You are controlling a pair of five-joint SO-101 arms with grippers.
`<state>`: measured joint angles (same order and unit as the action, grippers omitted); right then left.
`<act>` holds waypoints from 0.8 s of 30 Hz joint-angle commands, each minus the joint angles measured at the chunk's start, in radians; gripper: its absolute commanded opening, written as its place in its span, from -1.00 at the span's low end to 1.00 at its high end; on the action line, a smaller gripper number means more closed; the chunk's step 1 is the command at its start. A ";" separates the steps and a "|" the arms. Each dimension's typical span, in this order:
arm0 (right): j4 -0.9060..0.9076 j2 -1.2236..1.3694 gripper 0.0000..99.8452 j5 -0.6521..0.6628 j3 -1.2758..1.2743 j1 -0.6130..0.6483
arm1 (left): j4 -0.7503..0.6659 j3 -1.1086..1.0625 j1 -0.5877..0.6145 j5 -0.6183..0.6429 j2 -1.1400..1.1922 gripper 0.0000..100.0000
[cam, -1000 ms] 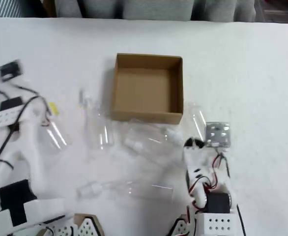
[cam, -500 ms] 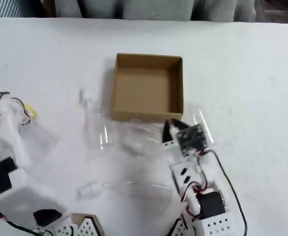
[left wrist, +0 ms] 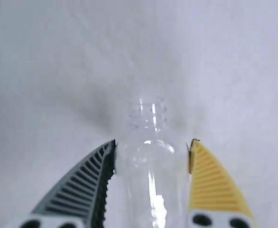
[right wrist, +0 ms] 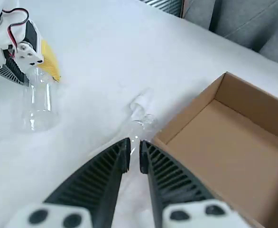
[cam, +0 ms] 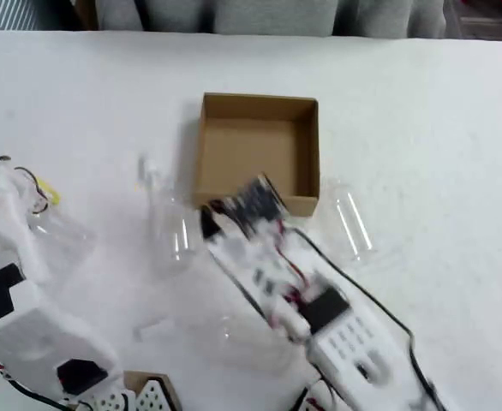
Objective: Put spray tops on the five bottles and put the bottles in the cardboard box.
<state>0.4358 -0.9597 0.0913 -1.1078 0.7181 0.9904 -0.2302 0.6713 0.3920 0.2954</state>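
Clear plastic sits in your left hand [left wrist: 151, 145]: the grey and yellow fingers clamp a bottle [left wrist: 150, 118] just below its open threaded neck, close to the tabletop's [cam: 439, 103] left edge. Your right hand [right wrist: 135, 145] hangs over the middle of the tabletop beside the cardboard box [cam: 307, 154], fingers drawn almost together. Whether they pinch anything, you cannot tell. A second bottle [cam: 170, 227] lies on the box's left-edge side, and a third bottle [cam: 351, 224] on its right-edge side.

High view looked steeply down on the counter [cam: 422, 103]. Left wrist view sat close behind left claw [left wrist: 151, 147] and gripped bottle [left wrist: 151, 190]. Right wrist view, behind right claw [right wrist: 134, 144], faced 10 o'clock; shared cardboard box [right wrist: 234, 137] with high view.
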 commanded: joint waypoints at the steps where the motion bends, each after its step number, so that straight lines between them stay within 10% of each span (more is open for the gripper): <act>1: -0.065 0.489 -0.96 -0.069 0.318 0.030 | 0.003 0.057 0.015 0.012 -0.007 -0.96; 17: -0.068 1.419 -0.95 -0.195 1.149 0.079 | 0.002 0.058 0.013 0.012 -0.005 -0.96; 24: 0.113 1.564 -0.49 -0.377 1.386 0.061 | 0.002 0.060 0.005 0.011 -0.005 -0.96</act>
<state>0.4695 0.5762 -0.2094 0.1335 0.7933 0.9904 -0.2302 0.6713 0.3951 0.2954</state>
